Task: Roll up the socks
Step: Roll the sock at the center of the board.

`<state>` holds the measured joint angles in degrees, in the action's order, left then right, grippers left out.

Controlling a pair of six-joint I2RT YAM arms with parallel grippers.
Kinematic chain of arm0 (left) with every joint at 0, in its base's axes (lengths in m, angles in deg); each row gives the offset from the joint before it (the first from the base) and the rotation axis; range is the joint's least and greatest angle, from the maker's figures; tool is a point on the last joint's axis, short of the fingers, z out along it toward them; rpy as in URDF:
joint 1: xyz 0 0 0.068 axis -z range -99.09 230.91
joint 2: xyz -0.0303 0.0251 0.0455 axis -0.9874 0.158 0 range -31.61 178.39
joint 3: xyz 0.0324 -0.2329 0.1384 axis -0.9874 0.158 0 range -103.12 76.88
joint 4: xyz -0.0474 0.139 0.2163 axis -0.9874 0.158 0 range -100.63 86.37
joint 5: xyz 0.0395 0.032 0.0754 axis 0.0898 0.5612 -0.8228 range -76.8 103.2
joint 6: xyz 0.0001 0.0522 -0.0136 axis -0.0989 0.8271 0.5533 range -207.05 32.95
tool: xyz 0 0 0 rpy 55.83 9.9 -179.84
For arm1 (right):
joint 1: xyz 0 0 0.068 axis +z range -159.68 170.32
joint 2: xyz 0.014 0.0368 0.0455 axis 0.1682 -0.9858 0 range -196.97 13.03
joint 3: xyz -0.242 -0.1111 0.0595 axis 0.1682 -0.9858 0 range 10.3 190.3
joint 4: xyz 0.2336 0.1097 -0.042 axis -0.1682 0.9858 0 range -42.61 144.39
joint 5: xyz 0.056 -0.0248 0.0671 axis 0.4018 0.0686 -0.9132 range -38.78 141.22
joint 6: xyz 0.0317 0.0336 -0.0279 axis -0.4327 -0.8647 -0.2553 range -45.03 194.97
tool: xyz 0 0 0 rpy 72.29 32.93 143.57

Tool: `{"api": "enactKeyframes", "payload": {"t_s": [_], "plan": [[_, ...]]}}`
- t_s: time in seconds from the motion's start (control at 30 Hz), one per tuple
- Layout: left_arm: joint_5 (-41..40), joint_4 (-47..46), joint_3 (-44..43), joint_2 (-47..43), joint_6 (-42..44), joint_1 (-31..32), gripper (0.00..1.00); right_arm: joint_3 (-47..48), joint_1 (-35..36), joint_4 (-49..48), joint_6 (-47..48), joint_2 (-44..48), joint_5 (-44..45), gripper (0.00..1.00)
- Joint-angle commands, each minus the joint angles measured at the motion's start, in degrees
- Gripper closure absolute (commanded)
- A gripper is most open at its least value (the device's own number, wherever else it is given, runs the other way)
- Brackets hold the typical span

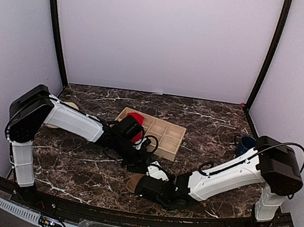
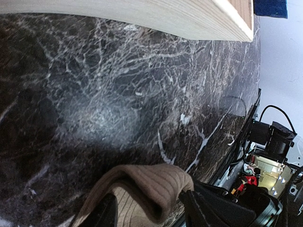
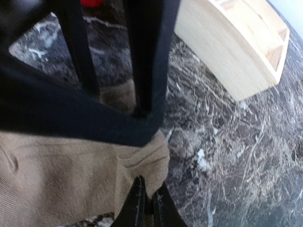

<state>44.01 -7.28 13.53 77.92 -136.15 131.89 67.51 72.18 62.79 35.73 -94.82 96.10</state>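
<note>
Top view: red sock (image 1: 136,117) lying in the wooden tray (image 1: 173,134), tan sock (image 1: 131,182) on the marble table (image 1: 78,160); left wrist view: left gripper (image 2: 147,204) parted astride the tan sock; right wrist view: right gripper (image 3: 147,202) pinching its edge.

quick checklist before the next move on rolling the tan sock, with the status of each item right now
1. Right gripper pinching the tan sock: ok, jaws closed on its edge.
2. Left gripper holding the sock: cannot tell; its fingers straddle the folded end.
3. Sock rolled into a bundle: not ok, much of it lies flat.
4. Red sock out of the way: ok, it sits at the left end of the wooden tray.
5. Grippers apart from each other: cannot tell, they meet close over the sock.
</note>
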Motion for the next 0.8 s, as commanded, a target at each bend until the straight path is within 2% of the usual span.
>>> {"api": "enactKeyframes", "payload": {"t_s": [0.0, 0.27, 0.63, 0.77], "plan": [[1.75, 0.59, -2.62, 0.77, 0.77, 0.26, 0.49, 2.03, 0.58, -0.65, 1.49, -1.41, 0.20, 0.95], [0.54, 1.75, -3.71, 1.80, 1.33, 0.26, 0.50, 2.82, 0.66, -0.55, 1.85, -2.00, 0.32, 0.95], [1.18, 2.12, -4.85, 3.45, 1.55, 0.18, 0.66, 3.33, 1.08, -0.89, 2.02, -2.01, 0.13, 0.95], [1.18, 2.24, -5.47, 4.00, 1.80, 0.08, 0.76, 3.45, 1.37, -0.50, 1.94, -2.19, 0.13, 0.94]]}}
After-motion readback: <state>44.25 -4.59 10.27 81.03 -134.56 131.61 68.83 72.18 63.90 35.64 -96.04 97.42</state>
